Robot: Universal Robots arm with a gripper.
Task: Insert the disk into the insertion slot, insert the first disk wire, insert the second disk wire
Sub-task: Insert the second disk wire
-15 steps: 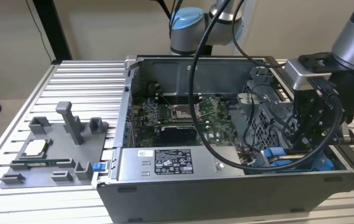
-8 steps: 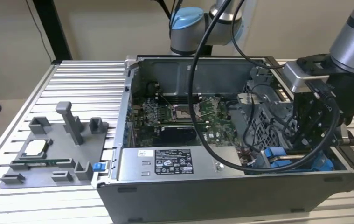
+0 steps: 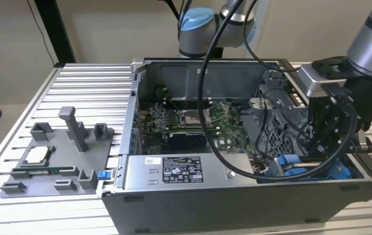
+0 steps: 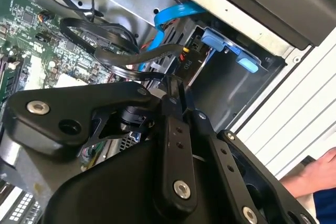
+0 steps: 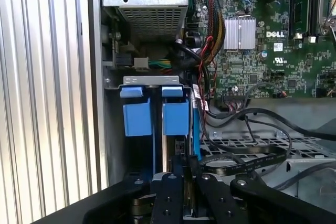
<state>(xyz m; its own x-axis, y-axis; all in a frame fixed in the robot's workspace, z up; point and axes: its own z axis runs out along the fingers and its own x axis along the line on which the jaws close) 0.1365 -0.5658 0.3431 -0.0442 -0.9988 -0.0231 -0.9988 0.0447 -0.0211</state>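
Deep inside the insertion slot point(image 5: 155, 108), your jaws pinch a thin, floppy disk wire point(image 4: 176, 90); grip its stiff plug.

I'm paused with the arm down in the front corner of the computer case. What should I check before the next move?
1. End effector at the insertion slot: ok.
2. Disk seated in it: cannot tell.
3. Black cables clear of end effector: not ok, one loops right beside it.
4. Blue cable plugged in: cannot tell.
5. Person's hand away from computer case: not ok, close by.
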